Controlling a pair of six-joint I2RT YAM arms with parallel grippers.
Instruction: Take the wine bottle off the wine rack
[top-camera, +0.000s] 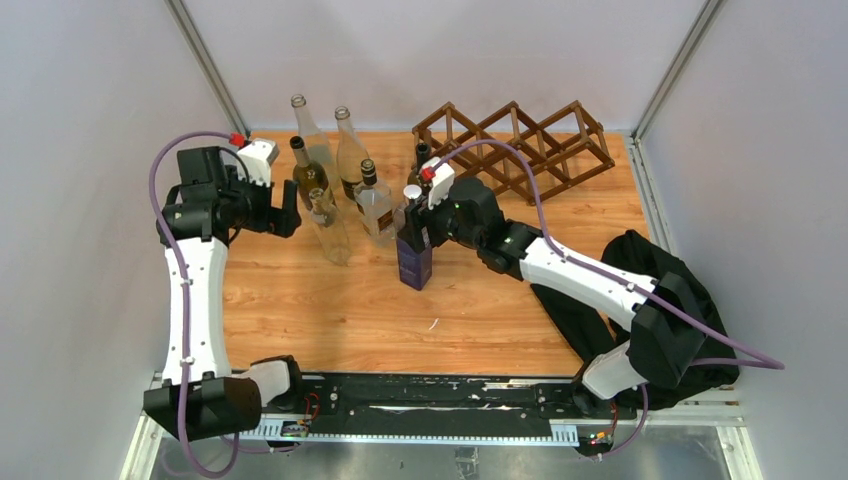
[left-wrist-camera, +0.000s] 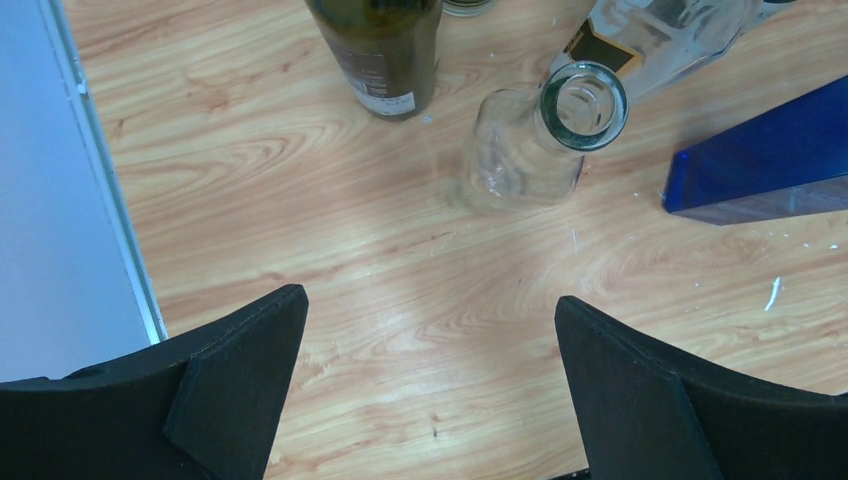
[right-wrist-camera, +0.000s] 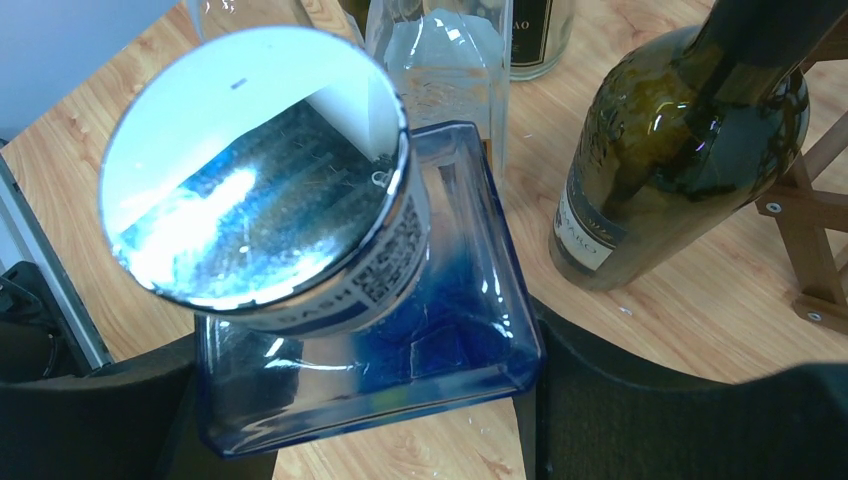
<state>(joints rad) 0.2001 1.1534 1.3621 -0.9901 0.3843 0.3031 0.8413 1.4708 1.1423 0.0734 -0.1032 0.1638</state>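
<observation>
The right claw (top-camera: 413, 232) is pinching the blue wine bottle (top-camera: 414, 265), one black finger (right-wrist-camera: 90, 410) on each side of its square glass body just under the shoulder. The bottle stands upright on its base near the middle of the worktop (top-camera: 330, 320), off the wine rack (top-camera: 520, 145) and apart from it, with its round silver cap (right-wrist-camera: 250, 170) close under the wrist camera. Just behind the right wrist a dark green bottle (right-wrist-camera: 680, 150) stands upright beside the left end of the rack, whose dark brown lattice lies along the far edge toward the far right corner. The left claw (left-wrist-camera: 430, 380) is spread wide with nothing between its fingers (left-wrist-camera: 240, 370), and hangs above bare wood near the left edge. Just beyond its fingertips stands a clear bottle with an open mouth (left-wrist-camera: 545, 130), and past that a dark bottle with a label (left-wrist-camera: 385, 50). These belong to a cluster of upright bottles (top-camera: 335, 165) toward the far edge, left of centre, with a clear faceted bottle (top-camera: 376, 205) just beside the blue one.
</observation>
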